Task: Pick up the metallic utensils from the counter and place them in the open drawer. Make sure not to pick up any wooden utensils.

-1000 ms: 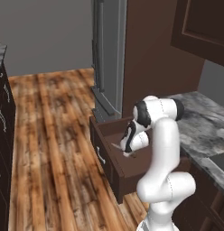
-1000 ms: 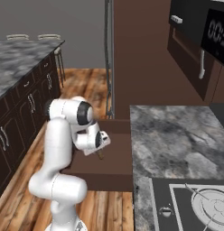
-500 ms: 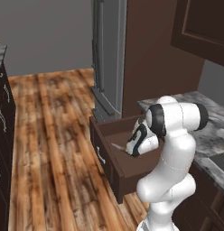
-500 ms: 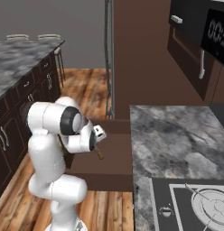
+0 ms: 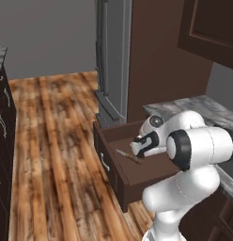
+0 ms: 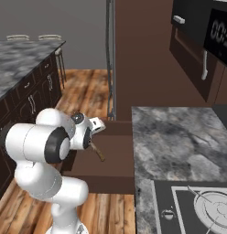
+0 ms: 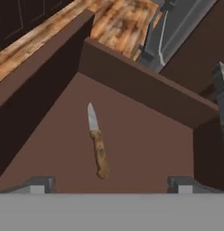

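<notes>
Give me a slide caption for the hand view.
Open pincer above the knife lying flat on the drawer floor.

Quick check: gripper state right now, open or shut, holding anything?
Gripper: open and empty, over the dark brown wooden drawer; the knife with silvery blade and brown handle lies on the drawer floor, clear of the fingertips.

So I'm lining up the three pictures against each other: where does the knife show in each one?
Left base view: the knife lies on the drawer floor, left of the open gripper.
Right base view: knife just right of the gripper, over the drawer floor.
Hand view: knife flat at centre, blade pointing away, between the fingertips.
Shared landmark: the brown drawer itself.
</notes>
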